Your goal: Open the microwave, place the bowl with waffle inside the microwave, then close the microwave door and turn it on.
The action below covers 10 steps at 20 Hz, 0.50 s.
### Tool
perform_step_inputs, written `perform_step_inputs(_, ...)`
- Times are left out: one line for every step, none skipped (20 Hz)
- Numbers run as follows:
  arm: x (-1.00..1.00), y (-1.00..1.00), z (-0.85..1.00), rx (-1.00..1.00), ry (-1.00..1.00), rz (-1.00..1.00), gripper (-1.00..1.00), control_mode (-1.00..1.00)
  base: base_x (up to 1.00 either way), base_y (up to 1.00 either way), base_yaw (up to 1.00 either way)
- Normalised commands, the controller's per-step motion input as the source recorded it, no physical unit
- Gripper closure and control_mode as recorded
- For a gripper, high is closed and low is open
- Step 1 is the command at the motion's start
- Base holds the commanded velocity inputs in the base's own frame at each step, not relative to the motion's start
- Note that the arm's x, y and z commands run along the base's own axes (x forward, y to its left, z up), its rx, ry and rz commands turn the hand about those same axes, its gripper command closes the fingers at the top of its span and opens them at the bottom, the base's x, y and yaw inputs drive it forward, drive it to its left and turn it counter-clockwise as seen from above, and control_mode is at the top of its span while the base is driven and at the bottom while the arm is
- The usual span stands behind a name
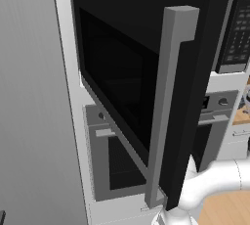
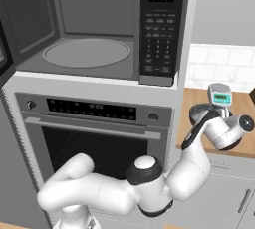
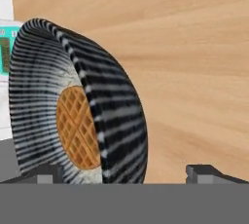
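The microwave stands open, and its grey turntable shows inside. The microwave door is swung out to the left, its tall grey bar handle toward the camera. The black-and-white striped bowl holds a golden waffle and sits on the wooden counter. My gripper is open just in front of the bowl, its fingertips spread either side of the bowl's near wall. In the right base view the bowl peeks out behind my wrist.
The black keypad strip runs along the microwave's right side. A grey oven with a horizontal handle sits under the microwave. A small teal-faced device stands on the counter behind the bowl, against the white tiled wall.
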Motion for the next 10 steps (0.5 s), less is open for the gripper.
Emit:
perform_step_inputs(0.31,-0.13,-0.27,0.03,0.05,0.0,-1.0,-1.0,0.0,0.0,0.0)
perform_step_inputs(0.32,-0.1,-0.27,0.03,0.04,0.0,-1.0,-1.0,0.0,0.0,0.0)
perform_step_inputs(0.32,-0.09,-0.27,0.02,0.05,0.0,-1.0,-1.0,0.0,0.0,0.0)
perform_step_inputs(0.31,-0.11,-0.24,0.05,0.02,0.0,-1.0,-1.0,0.0,0.0,0.0)
perform_step_inputs(0.3,-0.11,-0.24,0.04,0.03,0.0,-1.0,-1.0,0.0,0.0,0.0)
perform_step_inputs(0.29,-0.09,-0.25,0.04,0.03,0.0,-1.0,-1.0,0.0,0.0,0.0)
perform_step_inputs(0.21,-0.09,-0.26,0.04,0.0,0.0,-1.0,-1.0,0.0,0.0,0.0)
perform_step_inputs(0.14,-0.06,-0.27,0.03,0.0,0.0,1.0,-1.0,0.0,0.0,0.0)
perform_step_inputs(0.11,-0.07,-0.29,0.02,0.02,0.0,1.0,-1.0,0.0,0.0,0.0)
perform_step_inputs(0.01,-0.16,-0.26,0.01,0.0,0.0,1.0,-1.0,0.0,0.0,0.0)
